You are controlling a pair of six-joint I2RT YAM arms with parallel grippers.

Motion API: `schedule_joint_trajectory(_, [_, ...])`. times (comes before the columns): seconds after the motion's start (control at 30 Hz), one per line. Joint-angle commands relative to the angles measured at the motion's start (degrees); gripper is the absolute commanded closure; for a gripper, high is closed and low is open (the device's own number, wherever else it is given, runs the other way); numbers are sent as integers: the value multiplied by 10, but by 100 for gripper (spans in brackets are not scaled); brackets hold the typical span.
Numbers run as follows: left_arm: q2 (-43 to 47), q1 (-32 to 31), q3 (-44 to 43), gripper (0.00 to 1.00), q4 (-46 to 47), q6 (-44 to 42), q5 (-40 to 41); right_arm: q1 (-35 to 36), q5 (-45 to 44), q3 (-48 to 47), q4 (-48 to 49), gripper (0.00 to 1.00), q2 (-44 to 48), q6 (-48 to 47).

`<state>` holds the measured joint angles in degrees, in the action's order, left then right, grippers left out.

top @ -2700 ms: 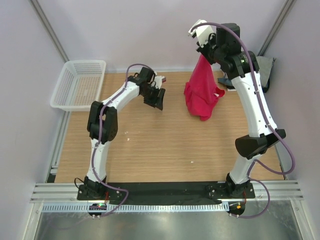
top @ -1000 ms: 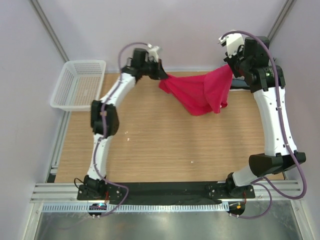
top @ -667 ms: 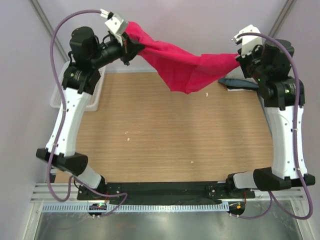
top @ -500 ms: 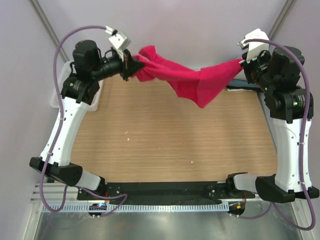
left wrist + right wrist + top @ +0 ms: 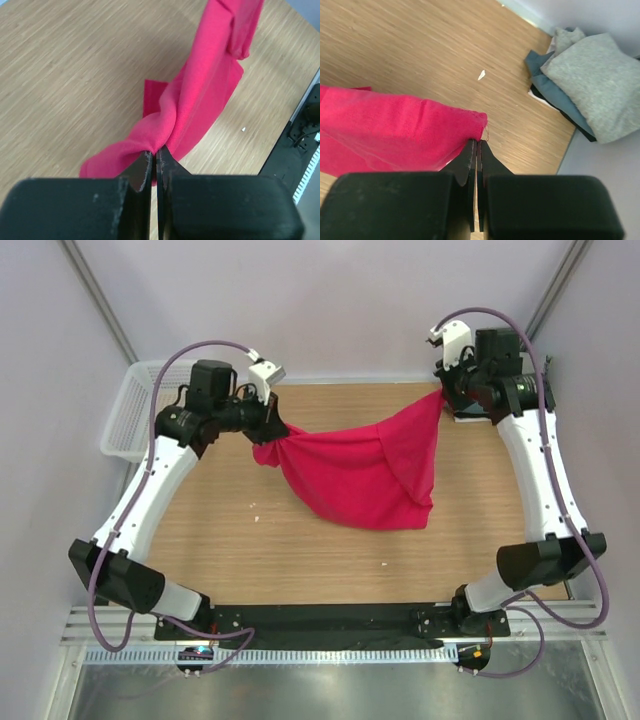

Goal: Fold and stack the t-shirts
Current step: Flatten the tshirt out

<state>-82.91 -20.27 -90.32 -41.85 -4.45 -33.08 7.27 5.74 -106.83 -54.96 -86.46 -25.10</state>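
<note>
Top external view: the bright crimson-pink cloth t-shirt (image 5: 365, 475) is held spread over the wooden table (image 5: 300, 560), with corners pinched tight in the left gripper (image 5: 273, 429) and the right gripper (image 5: 441, 393). The folded grey and blue-grey shirts (image 5: 580, 75) are already piled by the far right corner, so folding and stacking this one is probably all that's left.

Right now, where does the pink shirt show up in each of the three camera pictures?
Top external: the pink shirt fills the middle, slung between the left gripper and the right gripper.
Left wrist: the pink shirt runs from bottom centre up to the top right.
Right wrist: the pink shirt covers the lower left, ending at the centre.
Shared landmark: the wooden table lies behind it in all three.
</note>
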Motion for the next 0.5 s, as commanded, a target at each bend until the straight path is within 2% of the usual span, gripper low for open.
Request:
schedule_joint_trajectory(0.0, [-12, 1, -42, 100, -44, -31, 1, -2, 19, -37, 20, 99, -25, 2])
schedule_joint_trajectory(0.17, [-23, 0, -20, 100, -100, -8, -31, -2, 52, -42, 27, 99, -98, 19])
schedule_joint_trajectory(0.3, [-12, -4, 27, 100, -89, 7, -30, -1, 53, -119, 26, 99, -196, 44])
schedule_joint_trajectory(0.33, [-13, -4, 33, 100, -89, 6, -29, 1, 30, -150, 27, 97, -235, 51])
schedule_joint_trajectory(0.37, [-14, -4, 35, 100, -89, 7, -23, 5, 4, -165, 31, 93, -250, 67])
schedule_joint_trajectory(0.4, [-14, -4, 36, 100, -93, 6, -14, 7, -21, -177, 34, 67, -261, 76])
schedule_joint_trajectory(0.47, [-6, -4, 44, 100, -96, 5, -7, 18, -98, -187, 52, 44, -261, 91])
